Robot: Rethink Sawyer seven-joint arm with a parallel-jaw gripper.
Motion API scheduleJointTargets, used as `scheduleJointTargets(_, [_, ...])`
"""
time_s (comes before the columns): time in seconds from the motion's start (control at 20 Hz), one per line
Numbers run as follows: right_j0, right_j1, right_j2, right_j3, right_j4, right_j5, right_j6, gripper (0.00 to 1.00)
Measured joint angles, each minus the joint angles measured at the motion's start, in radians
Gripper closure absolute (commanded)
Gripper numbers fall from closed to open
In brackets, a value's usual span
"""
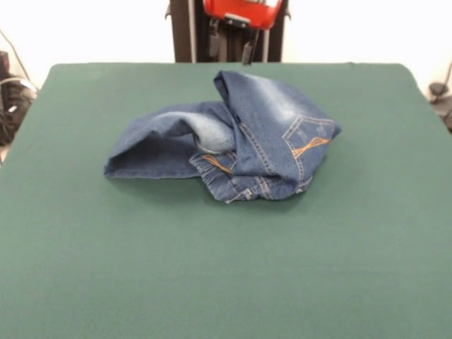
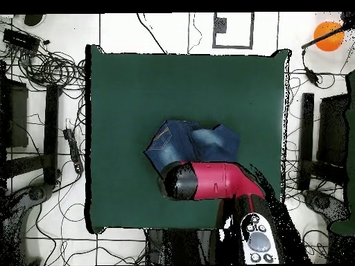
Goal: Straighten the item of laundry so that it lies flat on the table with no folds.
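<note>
The pair of blue denim jeans point(image 1: 268, 134) lies crumpled and folded over itself in the middle of the dark green table point(image 1: 226, 268). One leg opening gapes to the left, and a back pocket with orange stitching faces up on the right. My gripper point(image 1: 231, 46) hangs open and empty under the red arm at the top edge, above the jeans and apart from them. In the overhead view the red and black arm point(image 2: 208, 181) covers the jeans' point(image 2: 187, 138) lower edge and hides the gripper. The table point(image 2: 139, 83) extends well beyond the jeans.
The robot's dark pedestal point(image 1: 185, 32) stands behind the table's far edge. Cables point(image 2: 48, 69) and dark equipment point(image 2: 14, 114) lie on the floor round the table. An orange ball point(image 2: 328, 34) sits off the table at the overhead view's top right.
</note>
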Motion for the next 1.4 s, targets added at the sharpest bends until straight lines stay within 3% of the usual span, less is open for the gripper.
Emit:
scheduleJointTargets(0.4, [0.008, -0.058, 0.000, 0.022, 0.000, 0.000, 0.000, 0.00])
scheduleJointTargets(1.4, [0.059, -0.086, 0.000, 0.129, 0.000, -0.085, 0.000, 0.00])
